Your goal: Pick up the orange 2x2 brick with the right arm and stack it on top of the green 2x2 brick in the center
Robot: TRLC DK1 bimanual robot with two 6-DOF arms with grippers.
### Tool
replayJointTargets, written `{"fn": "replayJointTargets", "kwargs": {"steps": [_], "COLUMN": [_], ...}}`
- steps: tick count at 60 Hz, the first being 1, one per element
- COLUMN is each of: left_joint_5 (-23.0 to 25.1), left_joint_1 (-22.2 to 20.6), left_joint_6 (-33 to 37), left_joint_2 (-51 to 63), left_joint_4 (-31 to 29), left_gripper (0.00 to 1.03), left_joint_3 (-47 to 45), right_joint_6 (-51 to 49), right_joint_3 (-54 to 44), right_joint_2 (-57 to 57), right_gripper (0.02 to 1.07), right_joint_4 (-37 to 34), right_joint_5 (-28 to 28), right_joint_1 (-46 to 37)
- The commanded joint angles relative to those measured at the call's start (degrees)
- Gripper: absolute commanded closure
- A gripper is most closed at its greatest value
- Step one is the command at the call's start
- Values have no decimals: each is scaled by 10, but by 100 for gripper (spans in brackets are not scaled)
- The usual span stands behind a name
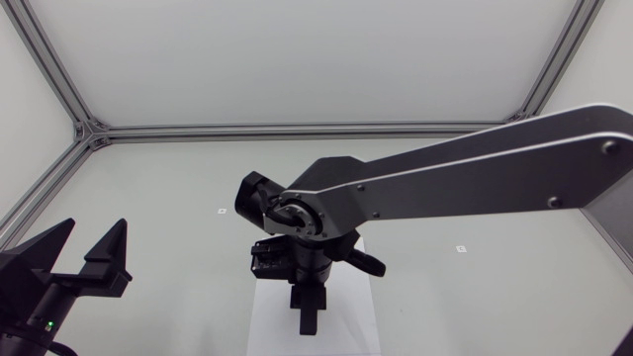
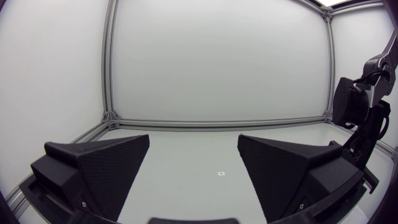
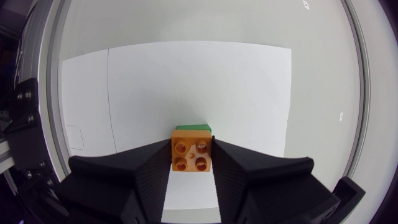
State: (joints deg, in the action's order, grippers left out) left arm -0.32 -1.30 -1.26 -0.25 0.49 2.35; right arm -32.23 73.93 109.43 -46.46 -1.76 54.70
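Observation:
In the right wrist view an orange 2x2 brick (image 3: 191, 155) sits studs-up between the two black fingers of my right gripper (image 3: 191, 148), which is shut on it from both sides. A strip of the green brick (image 3: 193, 127) shows just ahead of the orange one; the rest is hidden beneath it. I cannot tell whether the two touch. In the head view my right gripper (image 1: 307, 316) points straight down over the white sheet (image 1: 265, 321) and hides both bricks. At the table's near left my left gripper (image 1: 89, 249) stands open and holds nothing.
The white paper sheet (image 3: 186, 81) lies under the bricks at the table's middle. Small markers (image 1: 222, 210) (image 1: 461, 247) dot the grey table. My right arm (image 2: 360, 118) shows beside my left gripper (image 2: 194, 168) in the left wrist view. A metal frame (image 1: 89, 131) borders the table.

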Motion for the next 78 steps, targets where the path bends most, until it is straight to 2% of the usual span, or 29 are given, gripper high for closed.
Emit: {"fn": "replayJointTargets", "kwargs": {"steps": [1, 25, 44, 59, 78], "left_joint_5": [2, 2, 2, 2, 2], "left_joint_1": [2, 2, 2, 2, 2], "left_joint_6": [7, 7, 7, 7, 7], "left_joint_2": [-5, -5, -5, -5, -5], "left_joint_4": [-8, -8, -8, -8, -8], "left_gripper": [4, 4, 4, 4, 4], "left_joint_3": [-23, -23, -23, -23, -23], "right_joint_6": [-7, -28, -41, -53, -38], "right_joint_3": [-8, -34, -39, -33, -50], "right_joint_2": [9, 2, 40, 56, 61], "right_gripper": [97, 97, 97, 97, 97], "right_joint_4": [-5, -5, -6, -7, 6], "right_joint_5": [-3, 5, 16, 50, 30], "right_joint_1": [-5, -11, -6, -28, -28]}}
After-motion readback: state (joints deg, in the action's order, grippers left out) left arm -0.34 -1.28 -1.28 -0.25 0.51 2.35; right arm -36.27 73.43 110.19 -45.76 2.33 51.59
